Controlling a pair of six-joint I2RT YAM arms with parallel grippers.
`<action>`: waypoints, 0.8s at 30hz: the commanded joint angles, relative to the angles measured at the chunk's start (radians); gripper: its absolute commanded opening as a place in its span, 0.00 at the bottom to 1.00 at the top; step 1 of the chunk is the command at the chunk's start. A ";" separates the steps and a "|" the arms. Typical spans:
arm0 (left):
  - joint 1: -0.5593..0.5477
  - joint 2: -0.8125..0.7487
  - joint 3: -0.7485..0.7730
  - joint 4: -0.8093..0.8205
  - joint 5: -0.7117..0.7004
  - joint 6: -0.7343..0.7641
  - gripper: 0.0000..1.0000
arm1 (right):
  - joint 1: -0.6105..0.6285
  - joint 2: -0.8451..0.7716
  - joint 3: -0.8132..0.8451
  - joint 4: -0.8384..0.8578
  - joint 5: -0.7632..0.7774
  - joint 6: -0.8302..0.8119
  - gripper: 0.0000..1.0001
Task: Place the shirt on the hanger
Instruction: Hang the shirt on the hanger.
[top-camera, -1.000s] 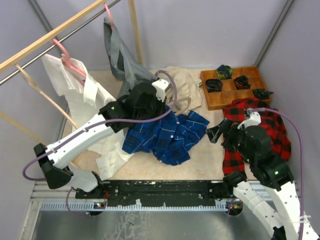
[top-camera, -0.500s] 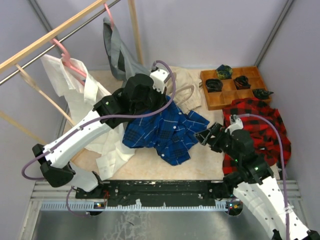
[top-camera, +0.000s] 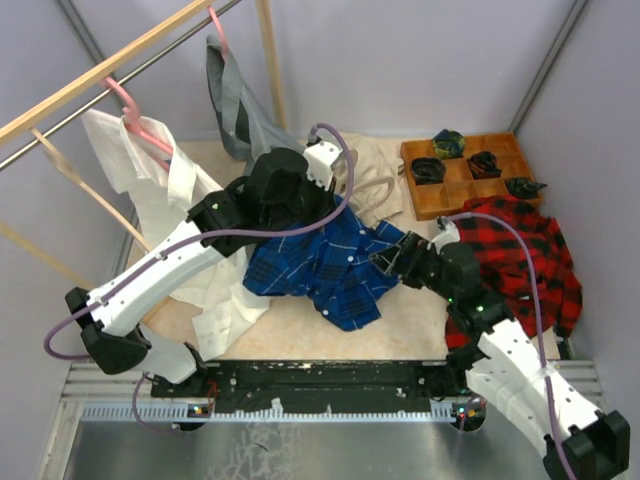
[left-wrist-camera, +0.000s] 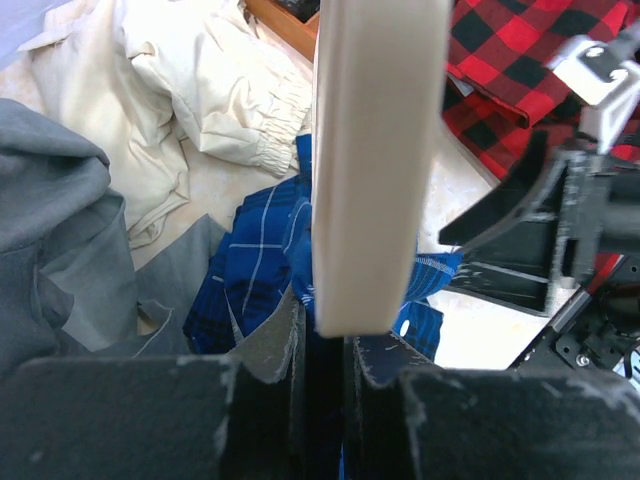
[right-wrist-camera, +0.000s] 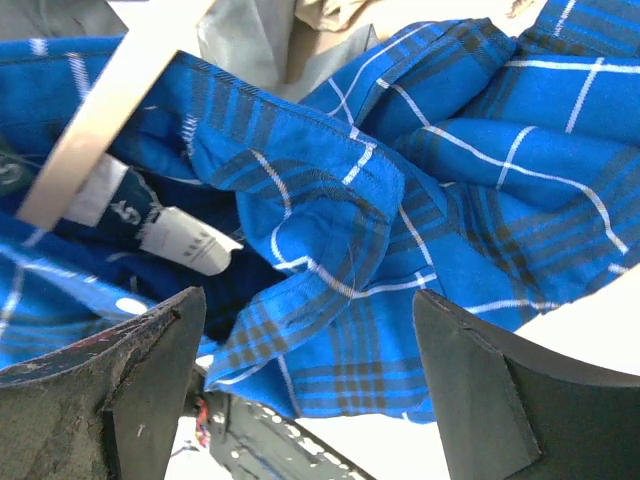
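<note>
A crumpled blue check shirt (top-camera: 330, 268) lies in a heap at the middle of the table (top-camera: 290, 332), roughly halfway between its near and far edges. The left gripper (left-wrist-camera: 325, 345) hangs over the shirt's far left part, its pincer clamped on one flat arm of a beige hanger (left-wrist-camera: 378, 150). The tip of that arm pokes in among the folds by the shirt's collar label. The right gripper (top-camera: 395, 258) sits at the shirt's right edge with its pincer wide apart. One finger stands on each side of a raised fold, and it grips nothing.

A red-and-black plaid shirt (top-camera: 525, 250) lies along the right edge. A wooden compartment tray (top-camera: 462, 192) of dark rolled socks sits in the far right corner. A cream garment (top-camera: 372, 160) lies beyond the blue shirt. A white shirt (top-camera: 140, 185) hangs on a pink hanger (top-camera: 135, 115) at the left.
</note>
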 joint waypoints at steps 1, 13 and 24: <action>0.002 -0.053 0.006 0.035 0.049 0.015 0.00 | 0.001 0.118 0.028 0.181 -0.088 -0.140 0.84; 0.002 -0.089 -0.010 0.052 0.096 0.014 0.00 | -0.004 0.277 0.017 0.405 -0.226 -0.223 0.77; 0.002 -0.091 0.023 0.047 0.104 0.014 0.00 | -0.016 0.276 -0.026 0.498 -0.250 -0.210 0.85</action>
